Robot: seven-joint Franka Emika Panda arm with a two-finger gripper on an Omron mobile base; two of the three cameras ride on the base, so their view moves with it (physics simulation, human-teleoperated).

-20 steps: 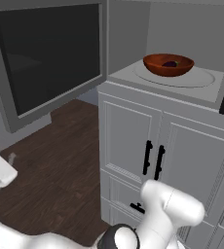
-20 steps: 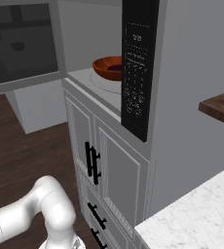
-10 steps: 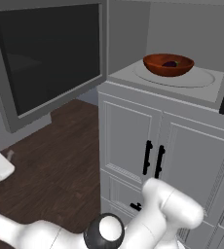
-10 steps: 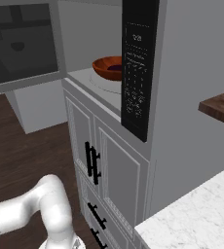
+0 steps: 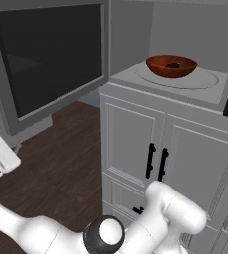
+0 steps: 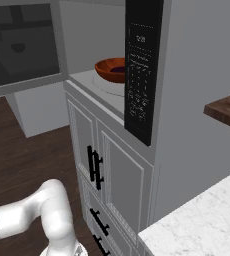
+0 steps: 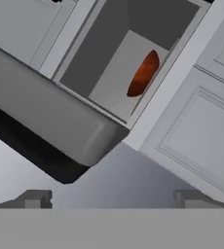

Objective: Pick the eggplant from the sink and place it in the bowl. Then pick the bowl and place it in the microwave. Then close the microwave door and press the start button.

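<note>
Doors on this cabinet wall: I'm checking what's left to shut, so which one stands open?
The microwave door, the grey-framed one with the dark glass window, swung out to the left. The white cabinet doors below, with black handles, are shut.

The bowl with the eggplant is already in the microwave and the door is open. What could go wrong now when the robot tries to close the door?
1. The microwave door stands wide open and the gripper, fingers apart, is low beside it. A push near the hinge side may not swing it fully shut.
2. The bowl sits near the middle of the turntable. If the door slams, the jolt might shake the bowl and the eggplant.
3. The arm is folded low by the cabinet and could bump its handles.
</note>
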